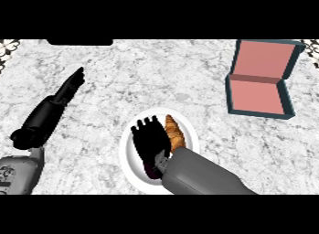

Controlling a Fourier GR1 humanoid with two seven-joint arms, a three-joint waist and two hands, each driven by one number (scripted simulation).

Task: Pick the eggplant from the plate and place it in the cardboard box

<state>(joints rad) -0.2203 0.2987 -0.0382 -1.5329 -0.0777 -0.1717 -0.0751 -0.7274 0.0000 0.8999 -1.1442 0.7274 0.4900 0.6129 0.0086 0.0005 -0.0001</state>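
A white plate [129, 153] lies at the counter's centre front. My right hand [148, 141] hovers over it, palm down, fingers spread and fairly straight toward the far rim. A dark purple sliver of the eggplant [150, 173] peeks out beneath the wrist; the rest is hidden under the hand. I cannot see whether the fingers touch it. The cardboard box [259, 93], pink inside with dark teal edges, lies with its lid up at the far right, well away from the hand. My left hand [71, 87] rests open at the left, fingers pointing away.
An orange-brown pointed food item [175, 132] lies on the plate right beside my right hand. A black object [81, 42] sits at the counter's far edge. Bare marble [155, 77] stretches between the plate and the box.
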